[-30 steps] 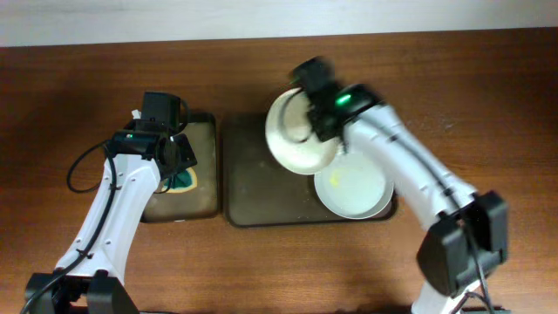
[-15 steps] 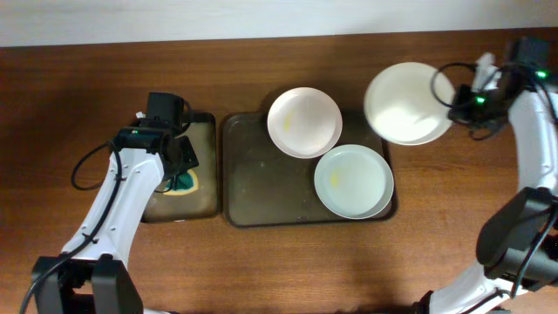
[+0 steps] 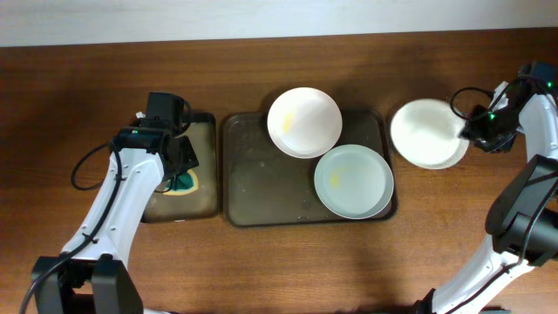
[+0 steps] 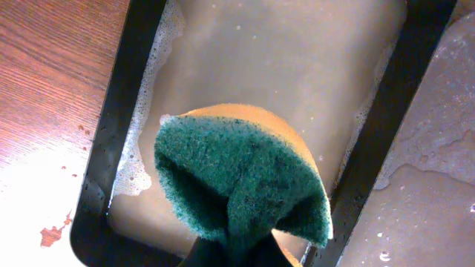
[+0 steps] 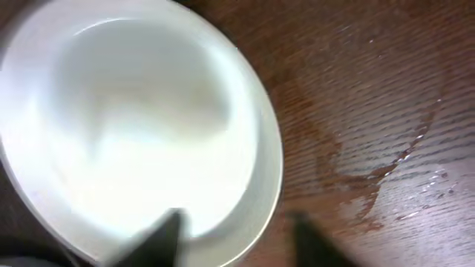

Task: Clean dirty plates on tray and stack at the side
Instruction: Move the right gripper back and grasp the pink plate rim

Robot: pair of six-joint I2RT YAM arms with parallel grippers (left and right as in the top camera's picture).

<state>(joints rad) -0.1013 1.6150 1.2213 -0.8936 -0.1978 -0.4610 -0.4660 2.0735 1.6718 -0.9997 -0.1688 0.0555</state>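
Sponge (image 4: 237, 178) work waits at the far left. The left fingers (image 3: 179, 166) are pinched on the folded green-and-yellow pad and hold it over the suds of the small dark tray (image 3: 205, 205).

Beside that, on the tray (image 3: 261, 183), sit two plates. The upper plate (image 3: 302, 122) overhangs the back rim and shows a yellowish smear. The lower plate (image 3: 353, 180) lies at the right end, also faintly marked.

Further right, off the tray, the third plate (image 3: 427, 133) rests flat on the tabletop (image 3: 436, 244), looking clean. The right fingers (image 3: 466, 131) sit astride its right rim, one over the well and one outside. In the right wrist view they are blurred, but they are opening and no longer pinch the rim. Water trails (image 5: 386, 170) streak the wood nearby.

These plates look stiff, light enough for a single arm, and probably brittle. Wet or soapy, they should be slippery. The raised rim seems the one workable hold, with one finger inside the well and the other under the lip. Stacking will likely want a slow, level, centred descent.
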